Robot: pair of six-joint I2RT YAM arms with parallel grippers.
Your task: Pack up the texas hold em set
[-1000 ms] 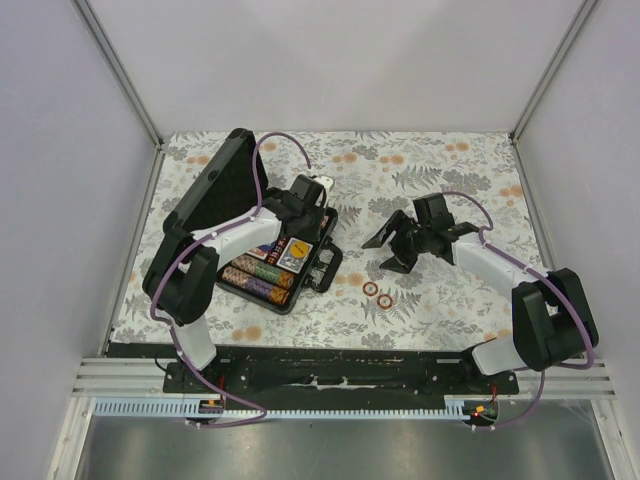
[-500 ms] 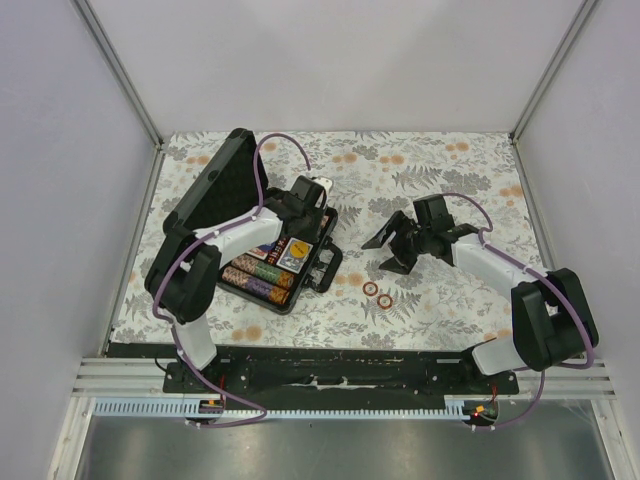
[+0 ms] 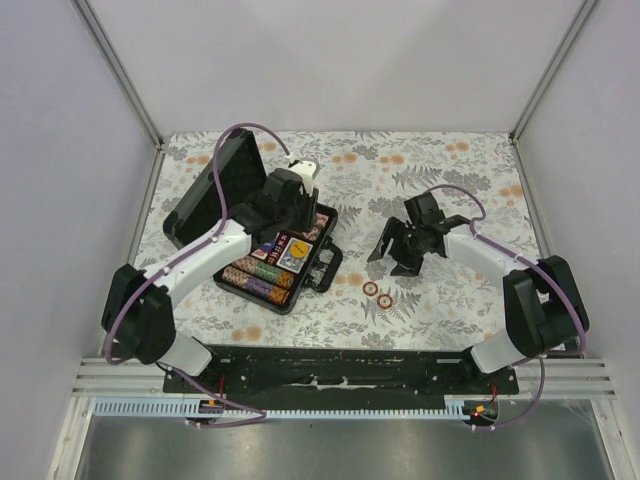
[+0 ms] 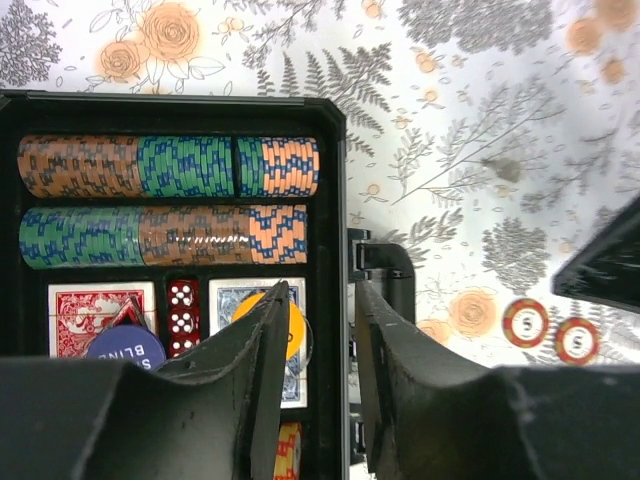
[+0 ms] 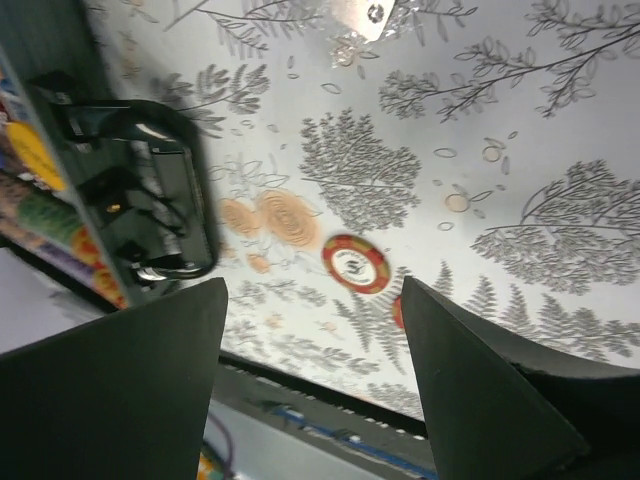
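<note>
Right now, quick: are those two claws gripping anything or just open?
Left gripper: jaws narrowly open, holding nothing.
Right gripper: jaws wide open, holding nothing.

Bare counter (image 3: 440, 300) surrounds the two loose chips (image 3: 370, 289), right of the case's (image 4: 170, 98) handle (image 4: 385, 270). The raised lid (image 3: 215, 190) blocks the case's left side; the left fingers (image 4: 265, 350) crowd its right wall.
</note>
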